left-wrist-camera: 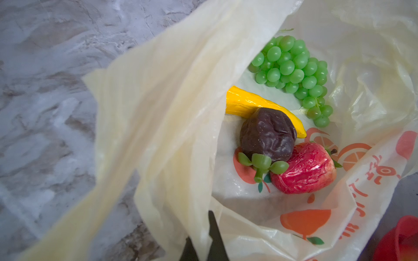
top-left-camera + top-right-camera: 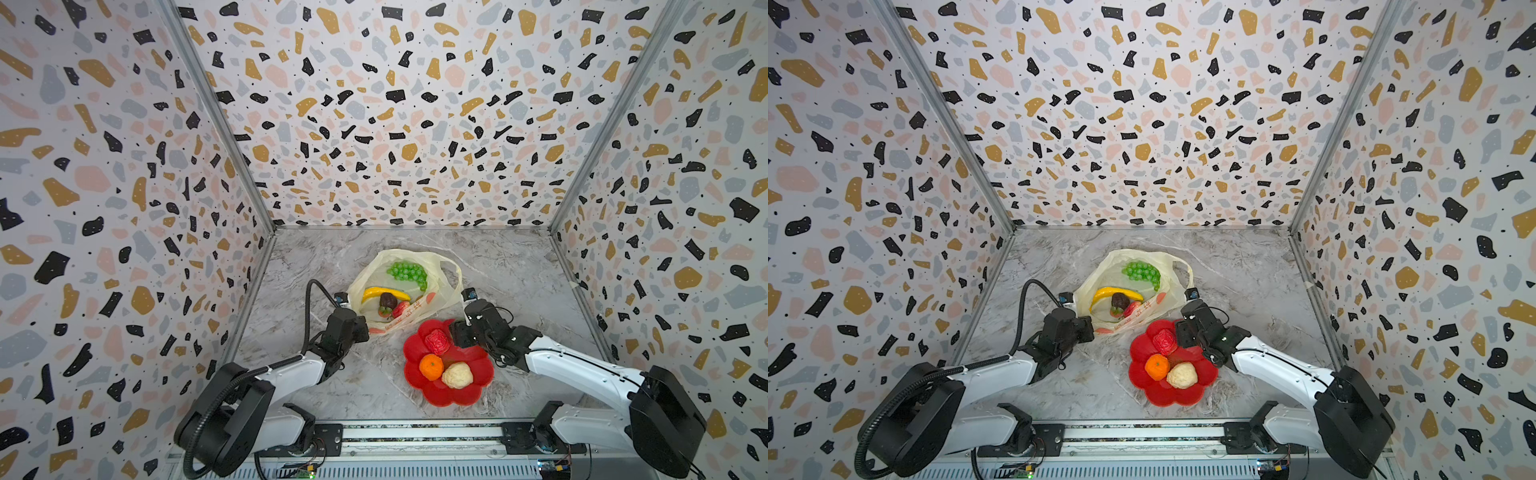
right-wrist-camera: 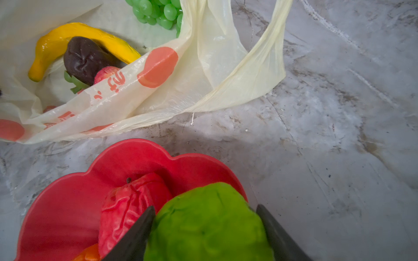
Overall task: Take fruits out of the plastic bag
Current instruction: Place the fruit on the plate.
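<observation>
The plastic bag (image 2: pixel 365 278) lies open on the marble table. Inside it are the green grape bunch (image 1: pixel 291 67), the yellow banana (image 1: pixel 244 101), a dark brown fruit (image 1: pixel 268 135) and a red apple. My left gripper (image 1: pixel 201 235) is shut on the bag's near rim, holding the mouth open. My right gripper (image 3: pixel 205 206) is shut on a green fruit (image 3: pixel 208 226) just above the red dish's far edge, next to the bumpy red fruit (image 3: pixel 129 203). An orange (image 2: pixel 431 367) and a cream knobbly fruit (image 2: pixel 457 375) also lie in the dish.
The red flower-shaped dish (image 2: pixel 478 365) sits in front of the bag, towards the right. A loop handle (image 3: pixel 260 74) of the bag trails on the table beyond the dish. Patterned walls enclose the table at the left, right and back.
</observation>
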